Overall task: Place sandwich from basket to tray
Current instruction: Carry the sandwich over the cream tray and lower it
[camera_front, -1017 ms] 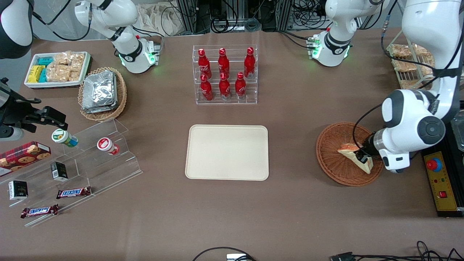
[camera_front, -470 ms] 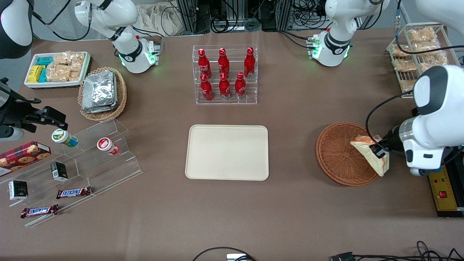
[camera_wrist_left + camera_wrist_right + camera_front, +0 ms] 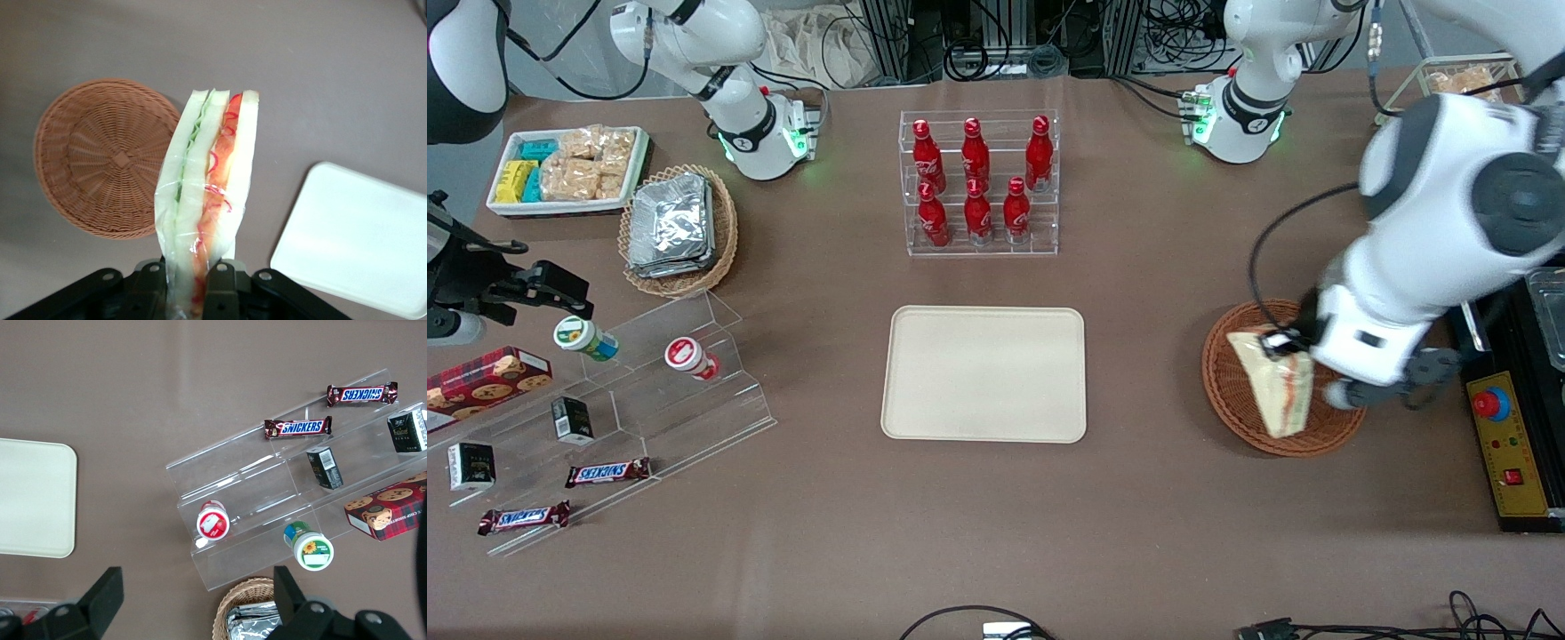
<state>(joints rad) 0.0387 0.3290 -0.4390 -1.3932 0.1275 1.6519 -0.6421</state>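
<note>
Lifting clear, your gripper (image 3: pixel 1282 348) now carries the sandwich (image 3: pixel 1273 383) above the basket (image 3: pixel 1232 396), jaws clamped on its wrapped end. A second ago it lay inside. You've finished the pick; the tray (image 3: pixel 984 373) waits nearby, toward the parked arm.

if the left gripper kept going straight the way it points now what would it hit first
The gripper, shut on the sandwich, points down at the table. Straight on, the sandwich's tip would probably reach the bare table beside the basket, though depth is unclear.
</note>
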